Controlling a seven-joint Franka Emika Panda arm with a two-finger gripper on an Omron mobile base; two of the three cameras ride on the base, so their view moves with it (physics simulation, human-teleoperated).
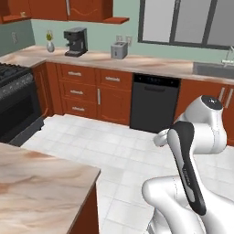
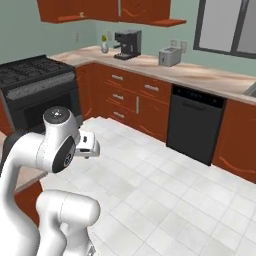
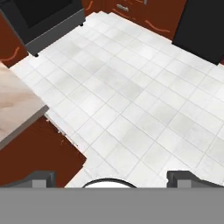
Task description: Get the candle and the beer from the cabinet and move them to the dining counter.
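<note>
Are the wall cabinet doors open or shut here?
Shut: the cabinet doors sit flush, handles vertical, with no gap or interior showing.

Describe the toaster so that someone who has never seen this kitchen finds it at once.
Start at the long back counter under the window. Left of the black dishwasher, against the green wall, sits the toaster. It is a small silver-grey box, unlike the taller black coffee machine further left.
</note>
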